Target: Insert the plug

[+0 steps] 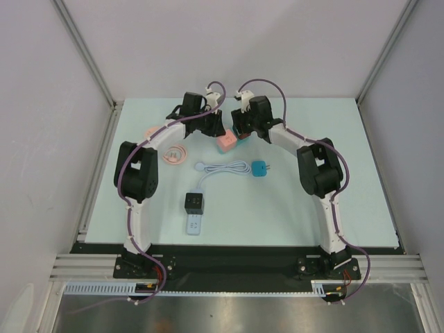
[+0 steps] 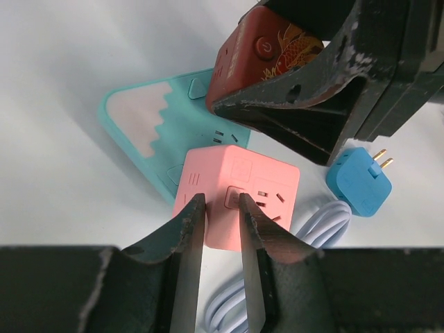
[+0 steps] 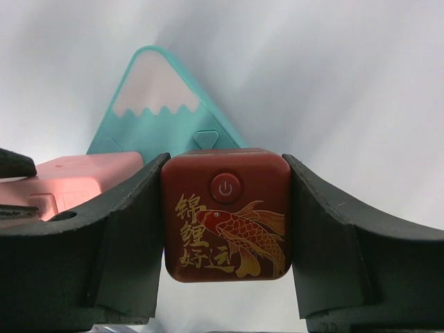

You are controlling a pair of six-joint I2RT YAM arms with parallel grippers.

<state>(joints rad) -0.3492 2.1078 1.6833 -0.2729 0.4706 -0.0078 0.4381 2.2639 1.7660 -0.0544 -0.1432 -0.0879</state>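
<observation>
Currently you have: right end effector (image 3: 225, 208) clamped on red koi cube (image 3: 225, 239) | left end effector (image 2: 218, 208) slightly apart over pink cube (image 2: 267, 177), contact unclear | blue plug (image 2: 359, 182) on worktop (image 1: 312, 208), right of white cable (image 1: 225, 167)

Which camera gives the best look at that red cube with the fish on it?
The right wrist view. The red cube fills the middle, front on, its power button and gold fish plain. The left wrist view catches it tilted at the top, partly hidden. The overhead view shows only a small red speck.
</observation>
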